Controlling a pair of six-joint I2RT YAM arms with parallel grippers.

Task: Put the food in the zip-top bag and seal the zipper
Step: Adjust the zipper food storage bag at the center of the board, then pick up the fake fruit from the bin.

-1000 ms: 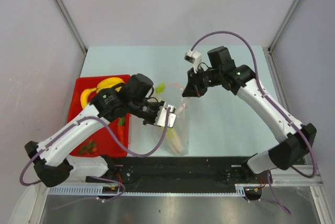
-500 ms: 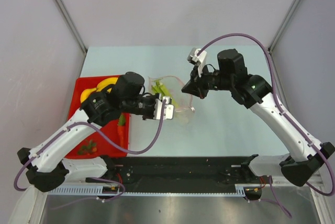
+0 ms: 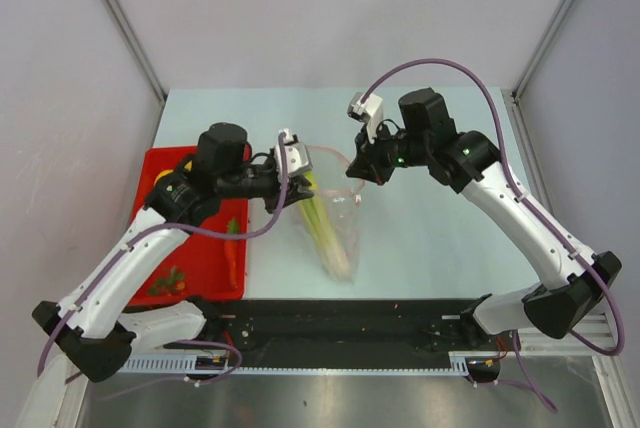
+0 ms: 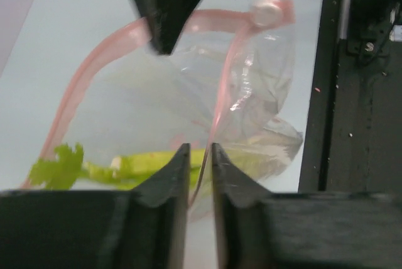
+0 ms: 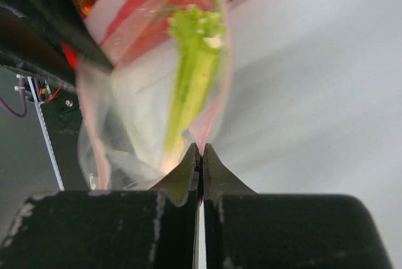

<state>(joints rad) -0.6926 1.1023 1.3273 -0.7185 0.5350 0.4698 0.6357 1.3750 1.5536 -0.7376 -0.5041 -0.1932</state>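
1. The pale tabletop carried everything, with the two arms reaching in from its near edge.
2. A red tray lay on the left part of the tabletop, partly covered by the left arm.
3. The zip-top bag was at the middle of the tabletop, just right of the tray. Its mouth was pulled open between the two grippers and its crinkled body trailed toward the near edge. (I could not tell whether its bottom rested on the surface.)
4. The left gripper was at the left side of the mouth. In the left wrist view its fingers stood almost together, opening to let go of the strip between them.
5. The right gripper was at the right side of the mouth. In the right wrist view its fingers were pressed tight together on the strip.
6. A green-white celery stalk lay inside the bag, its leafy end toward the mouth.
7. The pinkish-red zipper ran around the open mouth, unsealed, its two sides well apart.
8. An orange carrot lay in the tray near its right wall.
9. A yellow banana showed at the tray's far end, mostly hidden by the left arm.
10. Small red strawberries sat near the tray's near end.
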